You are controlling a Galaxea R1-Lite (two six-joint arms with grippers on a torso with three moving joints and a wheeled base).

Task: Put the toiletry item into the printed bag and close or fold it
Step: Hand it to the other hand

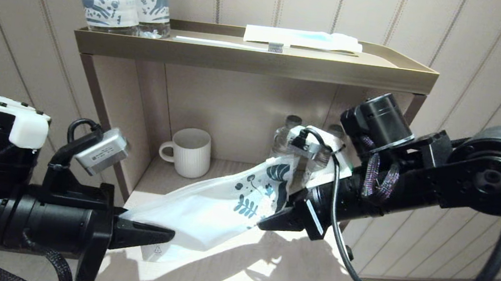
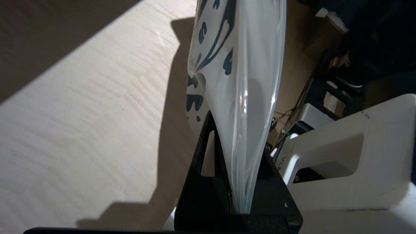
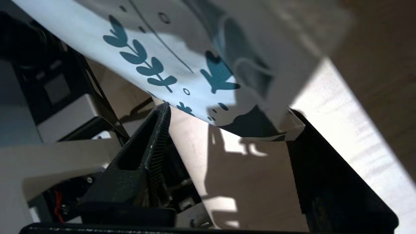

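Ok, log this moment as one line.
left pincer: shut on printed bag, plain end | right pincer: open at printed end | bag: held above table | mug: on shelf

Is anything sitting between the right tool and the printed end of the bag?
Nothing visible. The right tool is open with the printed end of the bag right at its fingers, nothing between them. The left tool is shut on the bag's plain end, holding it off the table.

Printed bag (image 1: 217,207): white semi-translucent pouch, dark-blue leaf and flower print at raised right end; hangs slanted above the tabletop, plain end lower left.
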